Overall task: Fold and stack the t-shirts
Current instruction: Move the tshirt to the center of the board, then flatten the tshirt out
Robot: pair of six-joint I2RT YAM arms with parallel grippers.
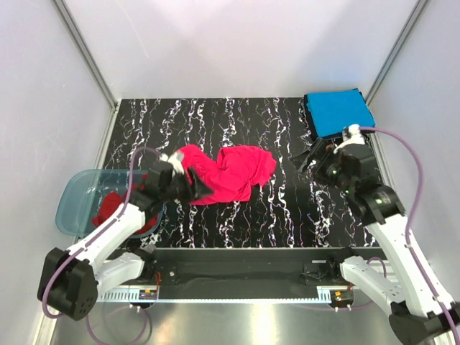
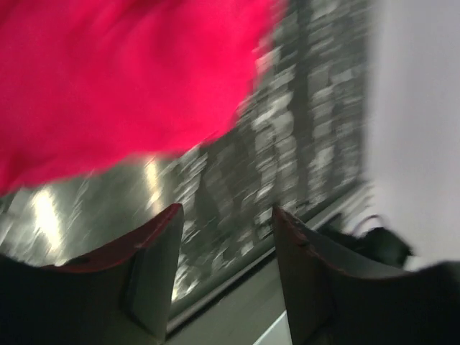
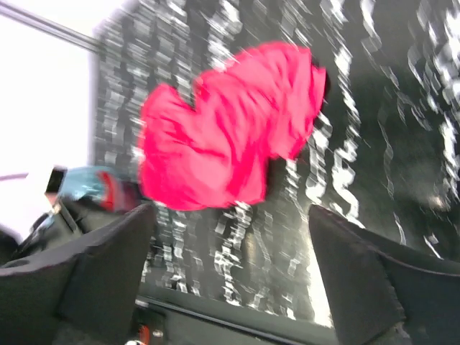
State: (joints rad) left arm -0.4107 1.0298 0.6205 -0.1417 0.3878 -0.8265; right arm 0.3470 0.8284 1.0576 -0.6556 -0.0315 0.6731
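Observation:
A bright pink-red t-shirt lies crumpled on the black marbled table; it also shows in the left wrist view and the right wrist view. A folded bright blue t-shirt lies at the far right corner. A darker red t-shirt sits in the tub. My left gripper is open and empty at the pink-red shirt's left edge. My right gripper is open and empty, to the right of that shirt. No dark shirt is visible.
A translucent blue-grey tub stands at the table's left edge, partly under the left arm. White walls enclose the table on three sides. A metal rail runs along the near edge.

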